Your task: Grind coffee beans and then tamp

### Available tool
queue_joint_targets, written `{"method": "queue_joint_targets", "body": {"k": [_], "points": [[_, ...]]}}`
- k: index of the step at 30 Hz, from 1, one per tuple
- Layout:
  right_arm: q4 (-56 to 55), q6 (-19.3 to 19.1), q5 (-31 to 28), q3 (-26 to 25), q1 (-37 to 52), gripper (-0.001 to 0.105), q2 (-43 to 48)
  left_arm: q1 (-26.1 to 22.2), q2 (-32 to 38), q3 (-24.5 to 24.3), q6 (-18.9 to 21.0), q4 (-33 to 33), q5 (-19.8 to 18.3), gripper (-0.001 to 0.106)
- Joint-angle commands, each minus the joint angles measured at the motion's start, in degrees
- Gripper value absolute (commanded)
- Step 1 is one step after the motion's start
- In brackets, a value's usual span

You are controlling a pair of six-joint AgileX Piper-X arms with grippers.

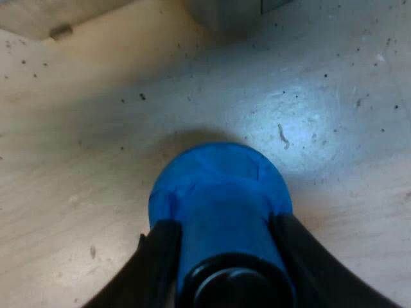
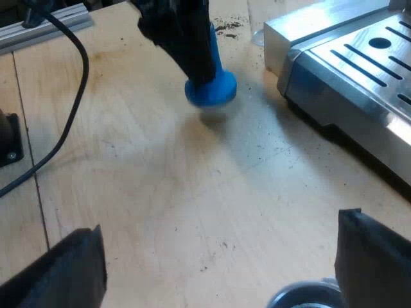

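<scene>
One table (image 2: 160, 192) of pale wood is seen beneath everything, its boards divided by seams. One machine (image 2: 359, 70) of brushed metal is stood on it, and one slotted drip tray (image 2: 385, 45) is seen at its front. One aluminium rail (image 2: 45, 25) is laid on the table, well apart from the machine.

Two hands are counted. The right hand (image 2: 221, 224) is released: its two black fingers (image 2: 64, 269) are spread wide over the wood and nothing is gripped. One rounded metal rim (image 2: 302, 298) is seen close beneath this hand; whether it belongs to the holder cannot be told. The left hand (image 1: 221, 221) is clenched on one blue tamper (image 1: 218, 186), with a finger pressed to each side of its neck.

The tamper is held with its wide base turned down toward the table and its stem somewhat tilted. From the right wrist view it is found near the machine's corner, between the rail and the machine. A soft shadow is cast on the wood just under the base; whether the base touches the table cannot be told. Open wood lies between the right hand and the tamper.

Dark specks (image 1: 141, 96) of grounds are scattered over the table around the tamper and beside the machine. One blurred grey shape (image 1: 225, 13) beyond the tamper cannot be identified.
</scene>
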State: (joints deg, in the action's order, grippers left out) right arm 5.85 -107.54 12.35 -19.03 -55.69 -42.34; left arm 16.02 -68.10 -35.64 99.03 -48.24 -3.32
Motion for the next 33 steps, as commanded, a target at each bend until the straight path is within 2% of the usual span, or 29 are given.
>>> {"method": "queue_joint_targets", "body": {"k": [1, 8, 11, 13, 14, 16, 17, 19, 26, 30, 31, 33], "points": [[0.89, -0.24, 0.59, -0.30, -0.08, 0.074, 0.00, -0.03, -1.45, -0.18, -0.31, 1.75, -0.30, 0.000], [0.89, -0.24, 0.59, -0.30, -0.08, 0.074, 0.00, -0.03, -1.80, -0.18, -0.31, 2.38, -0.49, 0.000], [0.89, -0.24, 0.59, -0.30, -0.08, 0.074, 0.00, -0.03, -1.80, -0.18, -0.31, 2.38, -2.90, 0.006], [0.89, -0.24, 0.59, -0.30, -0.08, 0.074, 0.00, -0.03, -1.80, -0.18, -0.31, 2.38, -3.01, 0.026], [0.89, -0.24, 0.59, -0.30, -0.08, 0.074, 0.00, -0.03, -1.80, -0.18, -0.31, 2.38, -3.01, 0.030], [0.89, -0.24, 0.59, -0.30, -0.08, 0.074, 0.00, -0.03, -1.80, -0.18, -0.31, 2.20, -3.73, 0.054], [0.89, -0.24, 0.59, -0.30, -0.08, 0.074, 0.00, -0.03, -1.80, -0.18, -0.31, 2.20, -3.89, 0.058], [0.89, 1.05, 0.59, -0.30, -0.08, 0.074, 0.00, -0.03, -1.80, -0.18, -0.31, 2.20, -4.10, 0.072], [0.89, 1.51, 0.59, -0.30, -0.08, 0.074, 0.00, -0.03, -1.80, -0.99, -1.29, -0.51, -4.18, 0.073], [0.49, 4.75, 0.59, -0.74, -0.08, 0.074, 0.00, -0.03, -0.73, -2.84, -1.69, -3.32, -4.18, 0.073], [-0.42, 6.22, 0.59, -1.55, -0.08, 0.074, 0.00, -0.03, 1.50, -3.83, -1.69, -3.90, -4.01, 0.073], [-2.40, 6.44, 0.33, -3.32, -0.08, 0.074, 0.00, -0.03, 4.04, -4.79, -1.69, -4.04, -3.46, 0.073]]}}
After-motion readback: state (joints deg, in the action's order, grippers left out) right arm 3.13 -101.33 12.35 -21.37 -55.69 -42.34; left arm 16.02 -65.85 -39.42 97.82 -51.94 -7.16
